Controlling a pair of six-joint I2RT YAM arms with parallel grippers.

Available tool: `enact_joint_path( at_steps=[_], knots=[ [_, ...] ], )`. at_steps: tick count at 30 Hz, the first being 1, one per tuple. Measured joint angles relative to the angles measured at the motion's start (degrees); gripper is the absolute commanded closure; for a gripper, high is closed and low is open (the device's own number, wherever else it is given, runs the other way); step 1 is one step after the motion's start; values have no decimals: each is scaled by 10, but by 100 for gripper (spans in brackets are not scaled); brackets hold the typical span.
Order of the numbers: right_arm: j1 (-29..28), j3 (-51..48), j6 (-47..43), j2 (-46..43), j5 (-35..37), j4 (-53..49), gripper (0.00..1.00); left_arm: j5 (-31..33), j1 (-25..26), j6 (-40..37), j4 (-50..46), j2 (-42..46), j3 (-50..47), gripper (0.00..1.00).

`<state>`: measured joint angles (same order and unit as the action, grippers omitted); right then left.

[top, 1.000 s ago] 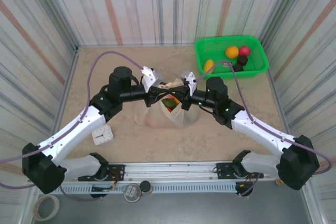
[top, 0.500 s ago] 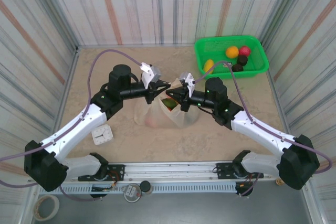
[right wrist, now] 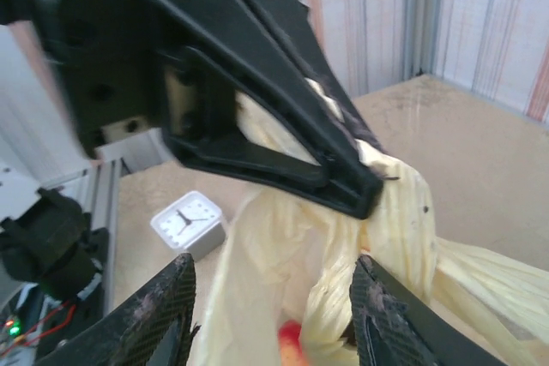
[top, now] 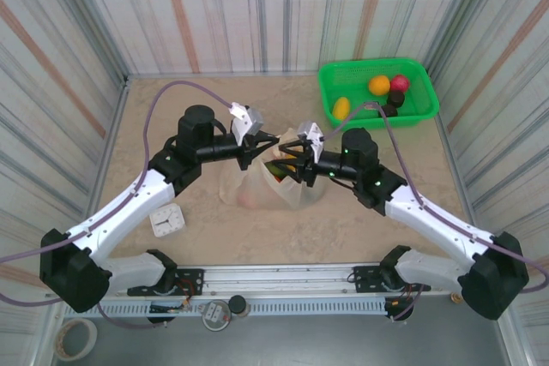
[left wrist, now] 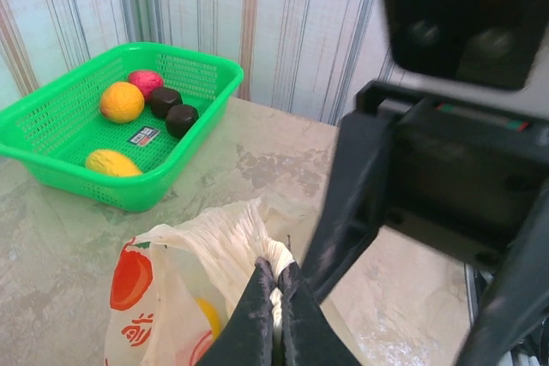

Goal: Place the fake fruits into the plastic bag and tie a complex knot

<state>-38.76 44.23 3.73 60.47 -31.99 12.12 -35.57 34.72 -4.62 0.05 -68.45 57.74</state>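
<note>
Arms met over the middle of the sandy table (top: 257,229) in the overhead view. The left gripper (top: 273,139) was clamped on the bunched top of a thin, translucent cream-yellow plastic bag (top: 257,190), which sat mid-table with coloured fruit showing through its film. The right gripper (top: 290,165) hung just right of that pinch, over the bag. In the far right corner stood a rigid bright green plastic basket (top: 374,63) holding an orange fruit (top: 379,85), a pink-red fruit (top: 400,83), a yellow fruit (top: 341,108) and dark fruits (top: 391,105). A small white square clock (top: 167,220) lay near and left of the bag.

From the left wrist, the black fingers (left wrist: 253,315) were pressed together with a twist of bag film squeezed between them. The bag hung below, red print on its side, and the basket sat beyond it.

From the right wrist, the two fingertips (right wrist: 163,319) stood well apart on either side of the bag's folds, gripping nothing. Above them the left gripper pinched the film at its tip, with the clock on the table behind.
</note>
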Motion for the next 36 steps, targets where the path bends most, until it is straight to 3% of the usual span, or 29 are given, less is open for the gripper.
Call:
enact_joint_path(
  at_steps=[5,7,9,13,17,23,30,36],
  knots=[
    [49,5,-21,-95,-75,-60,60,-1,0,-23,-1,9,-1,100],
    [69,16,-33,-114,-86,-77,68,-6,0,-33,-1,11,-1,100],
    [87,30,-47,-113,-84,-95,69,-12,0,-38,0,12,-2,100],
    [104,84,-110,-62,-75,-153,48,-28,0,-52,0,15,-11,100],
    [102,114,-192,-5,-75,-198,39,-39,2,-78,-4,23,-15,100],
    [94,172,-298,58,-120,-280,36,-54,10,-118,-20,35,-15,100],
    [76,216,-350,100,-161,-313,38,-63,10,-138,-31,35,-15,100],
    [61,227,-375,140,-171,-324,51,-70,10,-146,-33,35,-15,100]
  ],
)
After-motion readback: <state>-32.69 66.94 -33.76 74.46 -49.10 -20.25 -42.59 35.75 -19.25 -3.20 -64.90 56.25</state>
